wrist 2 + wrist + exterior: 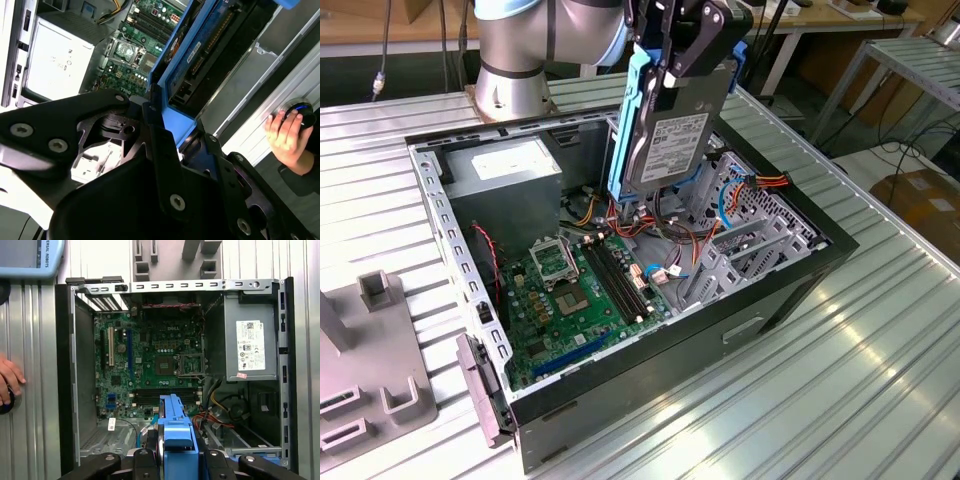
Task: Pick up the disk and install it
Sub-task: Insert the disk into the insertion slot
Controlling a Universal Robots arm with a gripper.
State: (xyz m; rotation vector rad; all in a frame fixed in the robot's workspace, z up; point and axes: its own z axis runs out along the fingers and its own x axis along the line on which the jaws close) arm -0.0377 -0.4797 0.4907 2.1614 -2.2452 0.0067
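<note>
Gripper: you are watching the gripper [672, 72] pinching the disk [665, 148] by its flat faces, with the jaws pressing in on either side.
Disk: it is hanging upright and clear of everything below, above the open computer case [772, 305]. Its white label is facing the exterior camera.
Below the disk: cables and the motherboard [572, 290] are lying exposed, and the power supply [505, 165] is sitting in the case's far corner.
Bystander: a person's hand [285, 134] is resting on a round device [299, 110] on the ribbed table [840, 400] beside the case.
</note>
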